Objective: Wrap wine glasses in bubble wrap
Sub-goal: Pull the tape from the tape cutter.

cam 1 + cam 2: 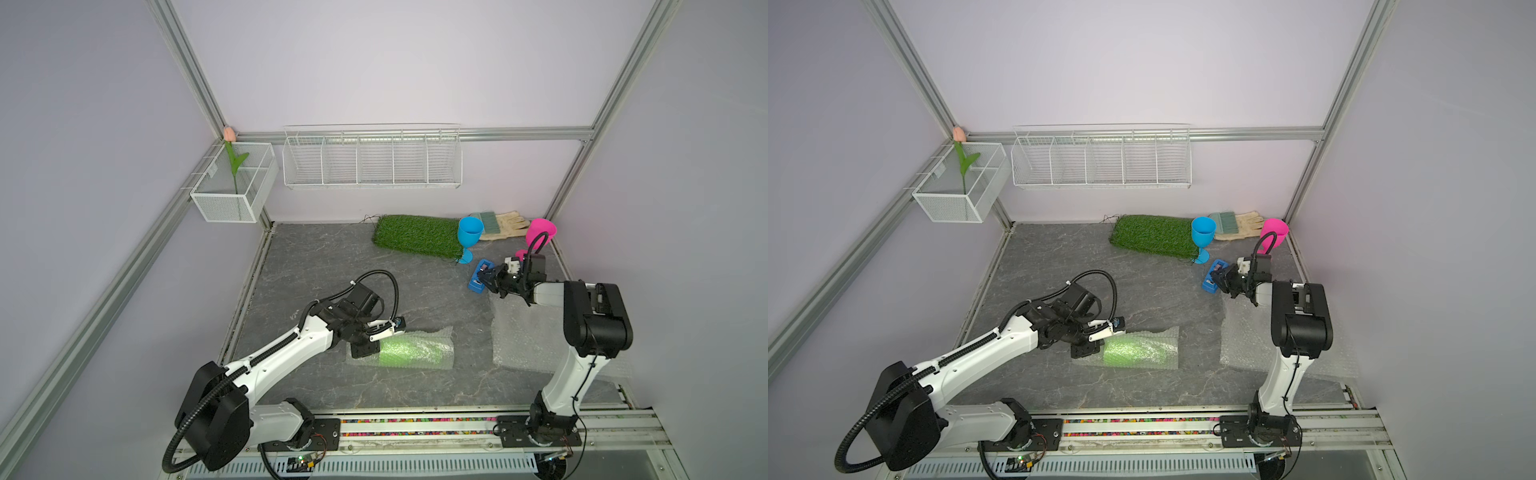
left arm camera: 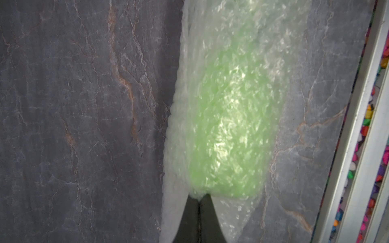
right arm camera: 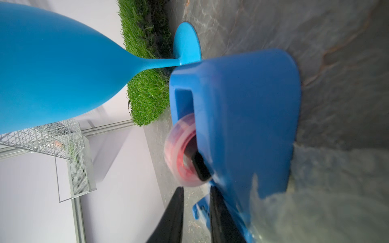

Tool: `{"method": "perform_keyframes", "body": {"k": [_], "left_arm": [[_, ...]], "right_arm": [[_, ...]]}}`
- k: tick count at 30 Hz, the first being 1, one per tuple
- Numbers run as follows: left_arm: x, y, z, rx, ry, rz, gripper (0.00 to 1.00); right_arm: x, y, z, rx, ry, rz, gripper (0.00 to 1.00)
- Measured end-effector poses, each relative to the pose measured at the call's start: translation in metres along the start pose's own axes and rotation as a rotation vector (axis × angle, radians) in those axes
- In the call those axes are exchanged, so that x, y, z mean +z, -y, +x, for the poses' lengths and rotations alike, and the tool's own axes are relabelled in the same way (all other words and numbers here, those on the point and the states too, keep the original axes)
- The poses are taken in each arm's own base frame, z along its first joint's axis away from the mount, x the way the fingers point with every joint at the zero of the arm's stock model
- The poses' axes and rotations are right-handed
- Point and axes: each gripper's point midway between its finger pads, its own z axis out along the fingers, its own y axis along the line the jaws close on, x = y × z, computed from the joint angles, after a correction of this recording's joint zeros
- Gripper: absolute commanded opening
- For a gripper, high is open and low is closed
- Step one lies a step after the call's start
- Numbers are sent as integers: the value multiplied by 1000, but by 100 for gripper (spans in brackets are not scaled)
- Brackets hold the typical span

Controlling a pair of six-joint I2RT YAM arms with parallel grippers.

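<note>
Roughly a third of the job looks done: the green goblet [image 1: 409,352] lies rolled in wrap [image 1: 434,332] at lower centre in both top views. The blue goblet [image 1: 469,235] and pink goblet [image 1: 540,232] stand bare and upright at upper right, and a spare sheet [image 1: 523,340] lies flat at right under the right arm. Sealing the roll seems the step in hand, with two goblets left after it. The left claw [image 2: 199,198] is pressed together, its tips at the roll's left end. The right claw [image 3: 195,188] has its jaws apart, nothing seen between them, just short of the tape roll [image 3: 181,151] in the dispenser [image 3: 242,105]. The green goblet's long axis runs left to right across the frame, flat on the floor. Through the blurry plastic its bowl seems to point left, toward the left claw, foot to the right.
</note>
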Motion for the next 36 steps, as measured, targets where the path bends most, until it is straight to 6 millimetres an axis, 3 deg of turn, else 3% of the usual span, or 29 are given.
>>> {"method": "perform_keyframes", "body": {"k": [22,36], "left_arm": [[0,0,0,0,0,-1,0],[0,0,0,0,-2,-2,0]], "right_arm": [[3,-1,1,-38,-25,32,29],[6,1,-1,-31,-6,32,15]]}}
